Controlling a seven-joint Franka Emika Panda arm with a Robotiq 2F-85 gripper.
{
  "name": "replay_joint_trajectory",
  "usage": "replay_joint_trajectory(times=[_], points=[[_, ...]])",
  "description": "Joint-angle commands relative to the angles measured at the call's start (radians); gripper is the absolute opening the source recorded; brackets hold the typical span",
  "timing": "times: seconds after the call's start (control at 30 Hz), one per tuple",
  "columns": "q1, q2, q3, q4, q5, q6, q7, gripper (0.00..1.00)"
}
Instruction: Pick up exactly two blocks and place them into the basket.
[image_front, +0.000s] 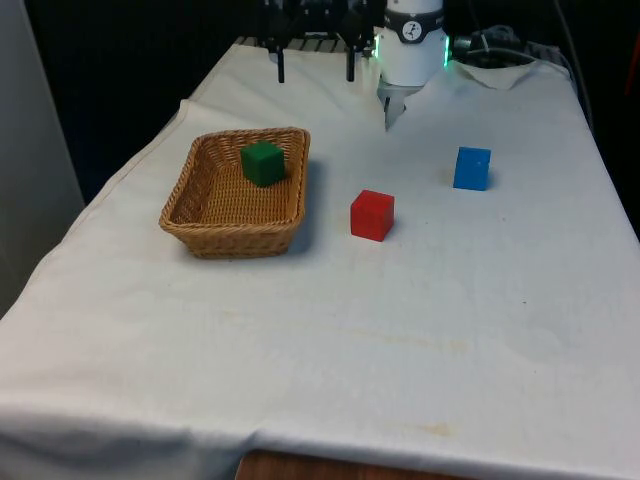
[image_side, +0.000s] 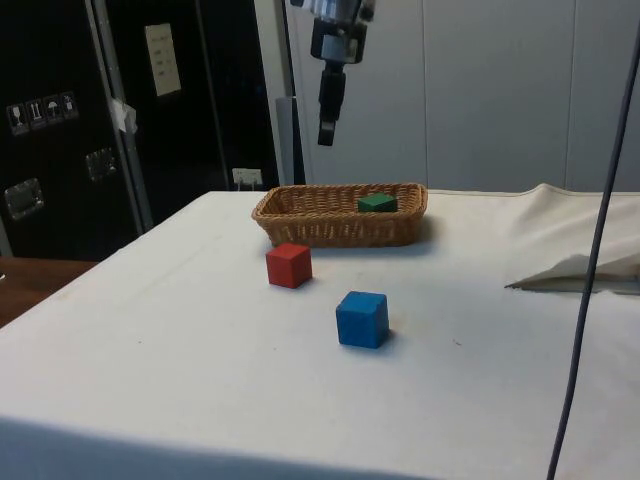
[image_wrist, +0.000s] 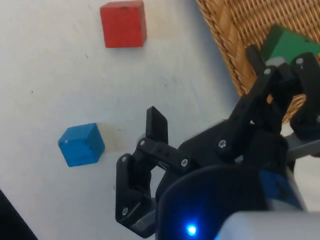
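- Hovering high above the worktop (image_front: 330, 350), the hand (image_front: 315, 72) is released and empty.
- Green block (image_front: 263, 163) sits in the basket (image_front: 232, 236); red block (image_front: 372, 215) and blue block (image_front: 472, 168) lie outside.
- Risk: bagging both would overshoot two.

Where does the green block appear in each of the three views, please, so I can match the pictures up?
Front view: the green block lies inside the wicker basket, near its far end, towards the front view's left.
Side view: it peeks over the basket's rim.
Wrist view: it sits in the basket behind the gripper.
Shared landmark: the red block, on the cloth beside the basket.
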Motion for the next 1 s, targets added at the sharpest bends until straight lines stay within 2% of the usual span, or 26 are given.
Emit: replay_joint_trajectory(times=[0.0,0.2,0.23,0.27,0.33,0.5,0.53,0.57,0.67,0.77,0.8,0.83,0.97], points=[[-0.002,0.009,0.006,0.008,-0.024,-0.001,0.026,1.0],[-0.001,0.017,0.041,0.02,-0.052,0.01,0.071,1.0],[0.001,0.004,0.041,0.013,-0.03,0.003,0.05,1.0],[-0.002,0.018,0.045,0.022,-0.057,0.011,0.078,1.0],[0.0,0.024,0.062,0.027,-0.071,0.013,0.103,1.0],[0.005,0.041,0.096,0.037,-0.066,0.014,0.133,1.0],[0.003,0.025,0.093,0.029,-0.054,0.005,0.113,1.0],[0.007,0.054,0.11,0.044,-0.059,0.015,0.142,1.0],[0.01,0.078,0.129,0.057,-0.049,0.017,0.156,1.0],[0.01,0.106,0.148,0.073,-0.037,0.019,0.166,1.0],[0.006,0.096,0.145,0.069,-0.047,0.013,0.165,1.0],[0.01,0.127,0.159,0.085,-0.023,0.02,0.167,1.0],[0.01,0.175,0.182,0.116,0.011,0.02,0.165,1.0]])
